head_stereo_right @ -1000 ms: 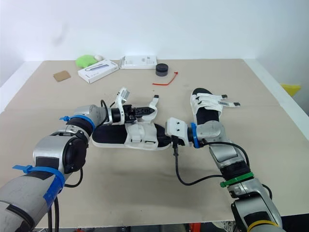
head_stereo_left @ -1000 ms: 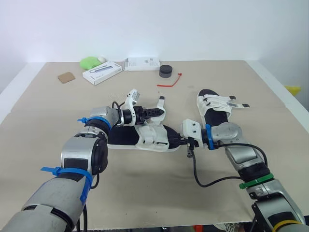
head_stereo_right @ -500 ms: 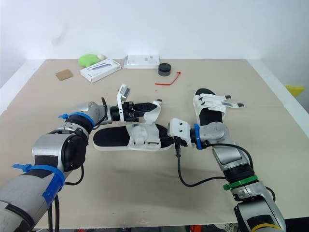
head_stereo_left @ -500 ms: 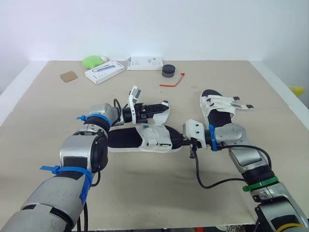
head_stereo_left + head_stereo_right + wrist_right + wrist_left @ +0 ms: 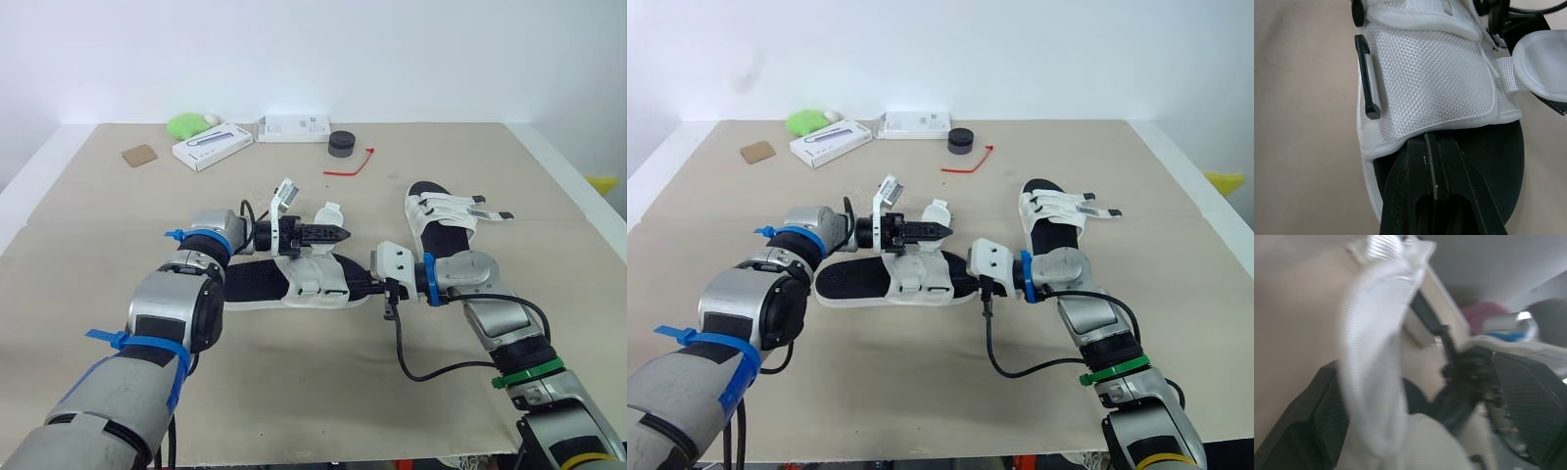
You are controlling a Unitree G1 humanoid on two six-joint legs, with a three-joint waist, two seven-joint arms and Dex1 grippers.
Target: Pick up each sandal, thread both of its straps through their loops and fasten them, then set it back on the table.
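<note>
Near sandal point(image 5: 304, 279) lay flat on the desk point(image 5: 294, 382), both hands on it
The right hand point(image 5: 1433, 147) rested shut on its insole; the left hand point(image 5: 333, 233) stood open, a loose strap point(image 5: 328, 211) raised between its fingers. The second sandal point(image 5: 443, 223) lay nearby.

A bare test room or lab: a plain white wall point(image 5: 313, 49) behind a worktop point(image 5: 294, 392) under a beige cover, with white boxes point(image 5: 211, 147), a black puck point(image 5: 341, 143) and a red tie point(image 5: 351, 166) at its far edge.
</note>
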